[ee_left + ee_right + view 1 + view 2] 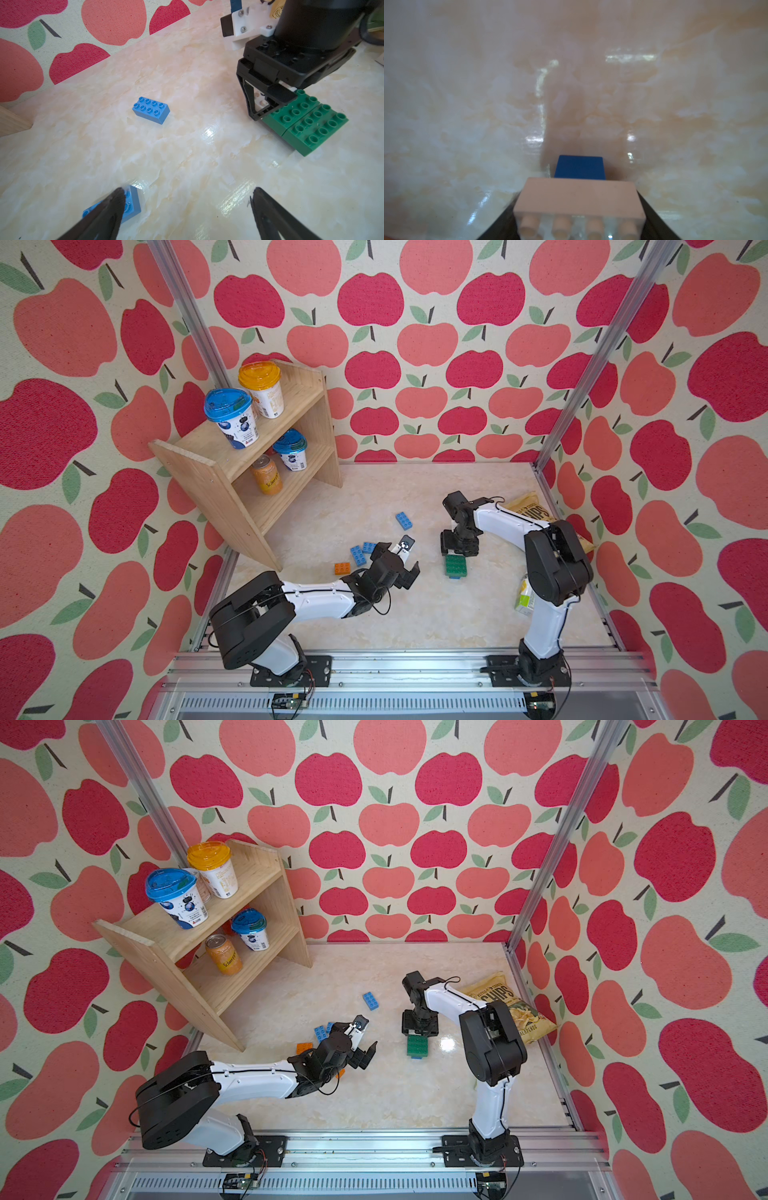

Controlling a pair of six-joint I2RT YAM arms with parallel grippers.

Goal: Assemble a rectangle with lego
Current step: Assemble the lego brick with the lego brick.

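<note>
Two green lego bricks [456,566] [417,1045] [301,120] lie joined side by side on the table, with a blue brick [579,167] showing under them. My right gripper [457,549] [419,1029] [579,220] points down at their far end, shut on a white brick [579,195] [259,99]. A lone blue brick [404,521] [151,109] lies further back. Two blue bricks [357,553] [131,205] and an orange one [342,568] lie beside my left gripper [409,560] [365,1038] [188,191], which hovers open and holds nothing.
A wooden shelf [249,472] holding cups and a can stands at the back left. A chips bag [507,1006] lies against the right wall behind my right arm. A small carton [524,595] sits by that arm's base.
</note>
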